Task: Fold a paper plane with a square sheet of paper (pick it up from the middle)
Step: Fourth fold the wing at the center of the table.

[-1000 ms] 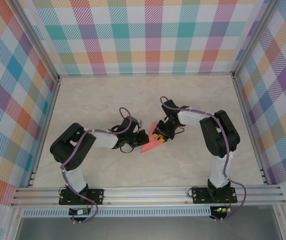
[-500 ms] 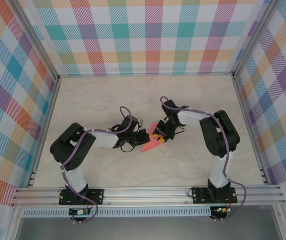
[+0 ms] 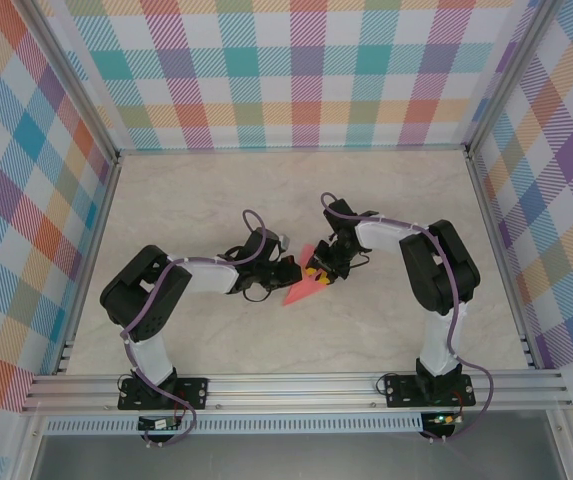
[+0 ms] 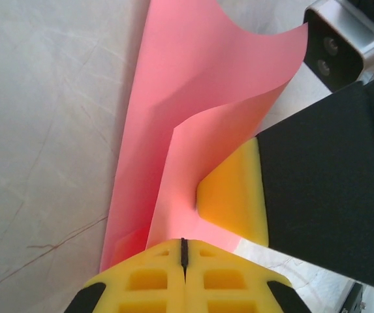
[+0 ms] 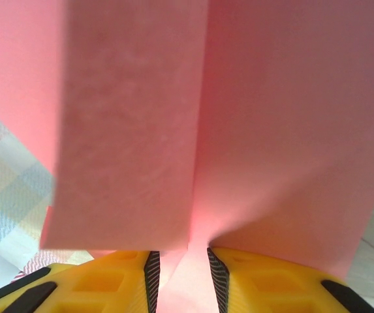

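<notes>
The salmon-pink sheet of paper (image 3: pixel 301 290) is folded lengthwise and held just above the table (image 3: pixel 206 200) between the two arms. My left gripper (image 3: pixel 285 272) is at its left side. In the left wrist view its fingers (image 4: pixel 184 255) are pressed together with the paper (image 4: pixel 173 117) lying beyond their tips, not between them. My right gripper (image 3: pixel 318 274) meets the paper from the right, and one yellow pad (image 4: pixel 233 195) rests against the upturned flap. Close up, the right gripper (image 5: pixel 180 259) has its fingers apart, with paper folds (image 5: pixel 193 130) standing in the gap.
Checked walls enclose the table on three sides. An aluminium rail (image 3: pixel 296 385) runs along the near edge, with both arm bases bolted to it. The right arm's wrist camera (image 4: pixel 340 45) sits close above the paper's far edge.
The left wrist has shifted very slightly to the right. The paper and the right arm stay where they were.
</notes>
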Controlling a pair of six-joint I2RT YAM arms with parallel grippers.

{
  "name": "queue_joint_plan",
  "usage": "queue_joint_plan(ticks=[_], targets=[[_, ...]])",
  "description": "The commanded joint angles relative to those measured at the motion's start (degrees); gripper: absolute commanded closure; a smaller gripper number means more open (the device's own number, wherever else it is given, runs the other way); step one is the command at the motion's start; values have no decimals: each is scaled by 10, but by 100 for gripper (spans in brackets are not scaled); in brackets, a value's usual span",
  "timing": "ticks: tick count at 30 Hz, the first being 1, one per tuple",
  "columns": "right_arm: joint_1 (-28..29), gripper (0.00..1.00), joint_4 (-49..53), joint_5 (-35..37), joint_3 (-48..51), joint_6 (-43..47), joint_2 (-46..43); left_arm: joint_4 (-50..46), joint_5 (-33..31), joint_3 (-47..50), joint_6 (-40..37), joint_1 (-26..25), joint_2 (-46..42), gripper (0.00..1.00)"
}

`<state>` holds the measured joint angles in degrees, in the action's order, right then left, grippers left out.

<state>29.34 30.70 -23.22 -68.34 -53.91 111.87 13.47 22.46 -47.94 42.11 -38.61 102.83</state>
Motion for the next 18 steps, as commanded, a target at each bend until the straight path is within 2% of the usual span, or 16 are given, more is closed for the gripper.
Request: queue_joint_plan(ticks=[1, 18], targets=[[8, 69, 45, 76, 37, 5, 65, -26, -6, -14, -13, -6, 14, 100], [8, 69, 46, 72, 33, 6, 62, -53, -20, -21, -23, -6, 19, 100]])
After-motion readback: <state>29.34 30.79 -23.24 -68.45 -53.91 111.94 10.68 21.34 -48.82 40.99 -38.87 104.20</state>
